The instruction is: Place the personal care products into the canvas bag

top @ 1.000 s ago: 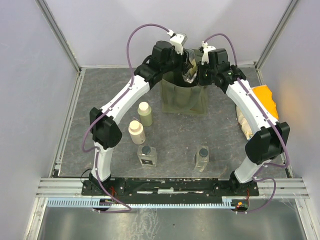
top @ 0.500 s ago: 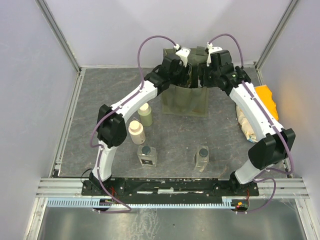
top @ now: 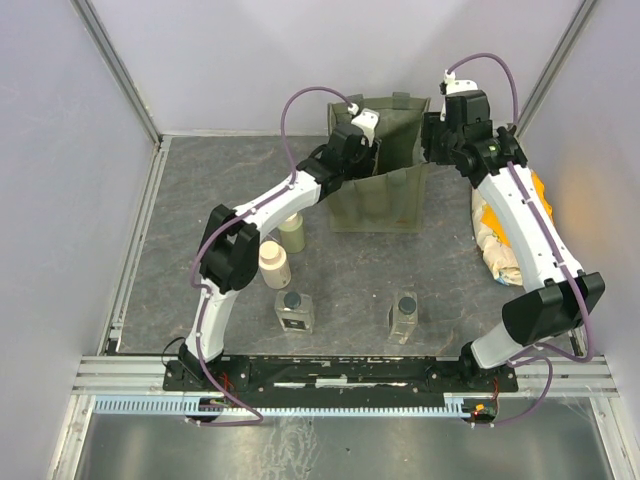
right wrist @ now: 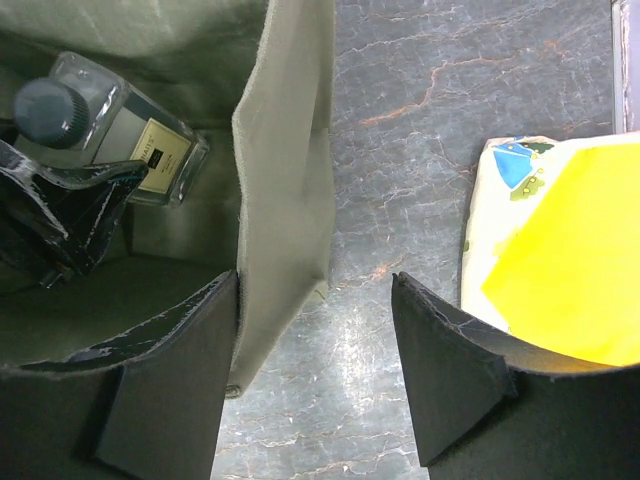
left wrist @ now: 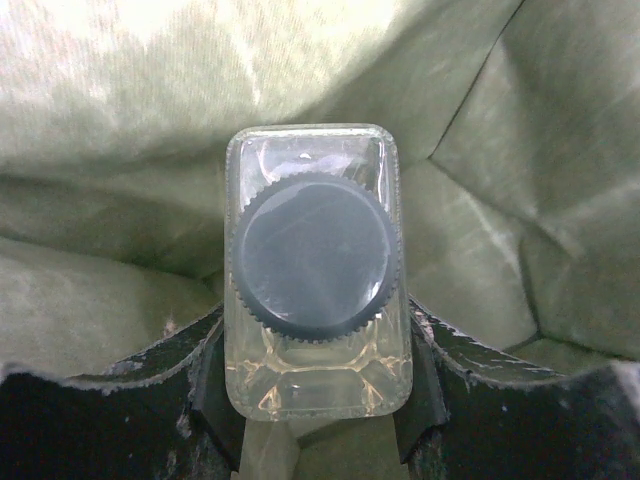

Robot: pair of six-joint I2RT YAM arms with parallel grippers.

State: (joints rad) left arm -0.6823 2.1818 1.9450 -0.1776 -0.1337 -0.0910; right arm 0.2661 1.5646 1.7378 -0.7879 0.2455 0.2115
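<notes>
Now the left gripper is down inside the canvas bag. Its two fingers squeeze a clear square bottle with a dark cap from both sides. The right gripper is wide open and holds nothing. One finger is inside the bag and one is outside, with the bag's wall between them. On the table in front of the bag stand an olive-green bottle, a cream bottle just beside it, and two clear bottles nearer the arms. An orange and cream packet lies to the right.
</notes>
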